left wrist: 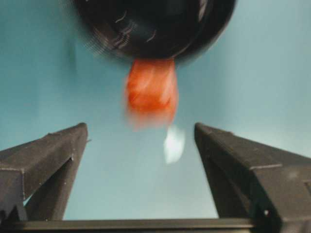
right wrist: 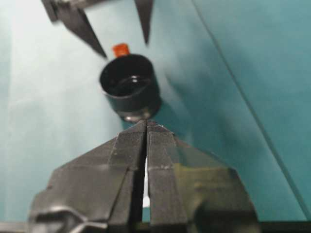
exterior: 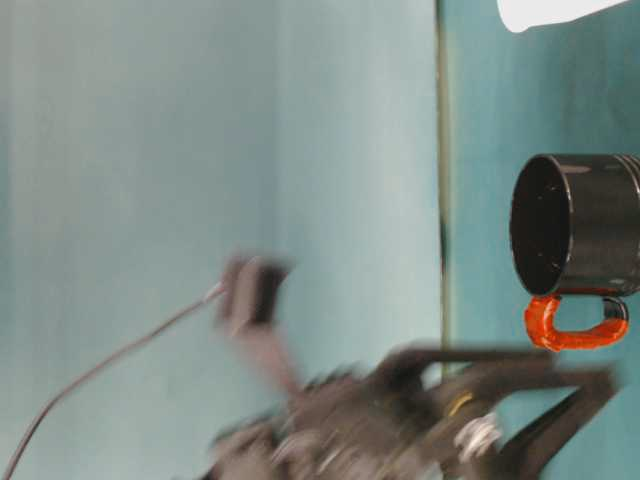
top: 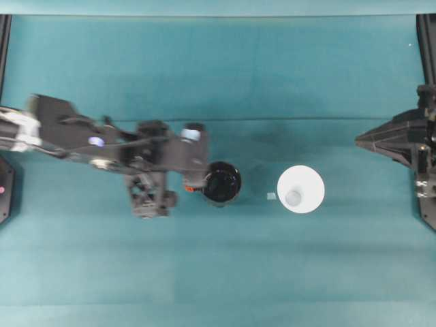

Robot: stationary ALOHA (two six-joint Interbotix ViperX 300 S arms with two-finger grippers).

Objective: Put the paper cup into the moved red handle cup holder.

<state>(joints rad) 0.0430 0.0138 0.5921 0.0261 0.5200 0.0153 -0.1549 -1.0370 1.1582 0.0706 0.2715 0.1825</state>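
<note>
in the left wrist view the left gripper (left wrist: 141,141) has its fingers spread wide with nothing between them; the red handle cup holder (left wrist: 153,24) sits just beyond at 12 o'clock, handle toward it. overhead, the paper cup (top: 300,189) stands upright on the teal table (top: 218,272), at 3 o'clock from the holder, apart. the right gripper (right wrist: 146,125) is pressed together, holding nothing.
</note>
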